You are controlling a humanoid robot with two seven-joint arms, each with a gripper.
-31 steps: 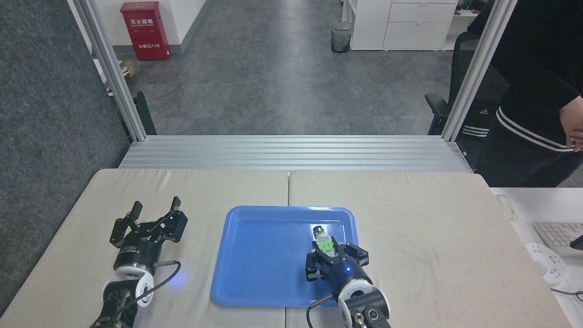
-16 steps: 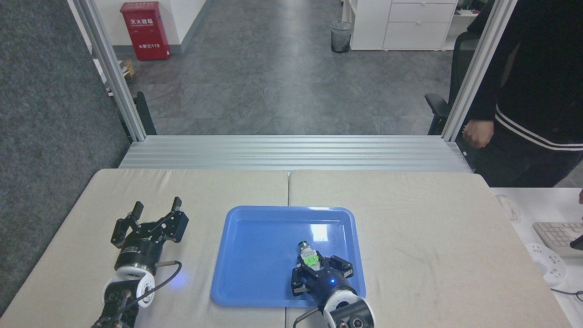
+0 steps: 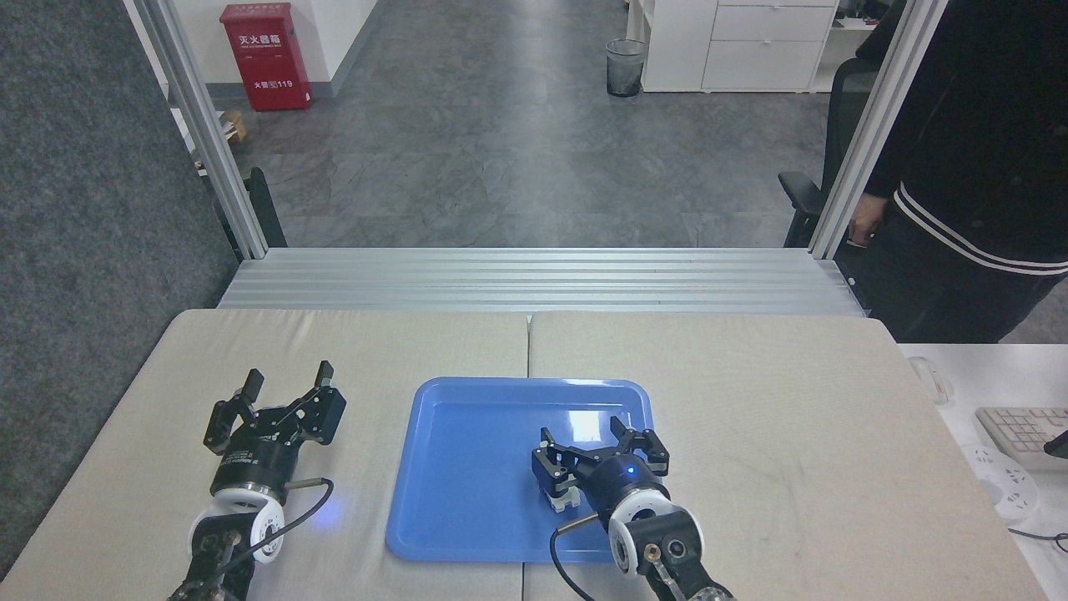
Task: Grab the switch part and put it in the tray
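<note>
The blue tray (image 3: 467,467) lies in the middle of the padded table. My right gripper (image 3: 581,434) hovers over the tray's right half, open, with nothing between its fingers. Only a small whitish bit of the switch part (image 3: 565,499) shows, lying on the tray under the left side of the gripper's body; the rest of it is hidden. Left of the tray, my left gripper (image 3: 288,376) rests over the pad, open and empty.
An aluminium rail (image 3: 534,280) runs along the table's far edge. A person in black clothing (image 3: 968,167) stands at the back right. A keyboard (image 3: 1022,434) and a white round device (image 3: 1001,480) sit on the white desk to the right.
My right gripper has opened and let go of the switch part, which now lies on the tray beneath it. The gripper has turned slightly right. The person shifted; my left arm is still.
</note>
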